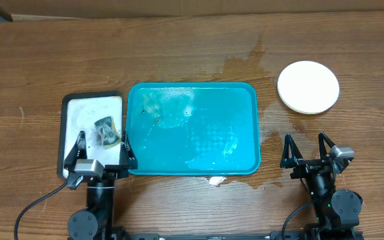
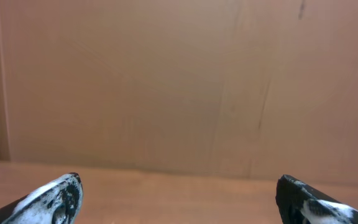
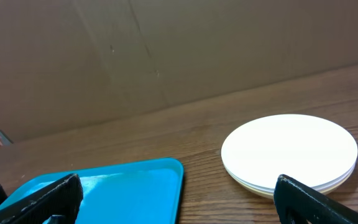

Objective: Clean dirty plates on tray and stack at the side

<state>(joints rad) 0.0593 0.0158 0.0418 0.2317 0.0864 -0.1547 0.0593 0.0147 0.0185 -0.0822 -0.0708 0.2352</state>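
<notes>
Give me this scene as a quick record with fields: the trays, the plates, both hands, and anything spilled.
tray: teal, central, no plates on it, wet, bits near its far left corner
plates: stacked on the table, right of the tray, top one looks clean
small tray: white with black rim, left of the tray, holds a sponge-like item
left hand: open, empty, over the small tray's near end
right hand: open, empty, nearer than the plates
spill: damp patch beyond the tray's far right corner
</notes>
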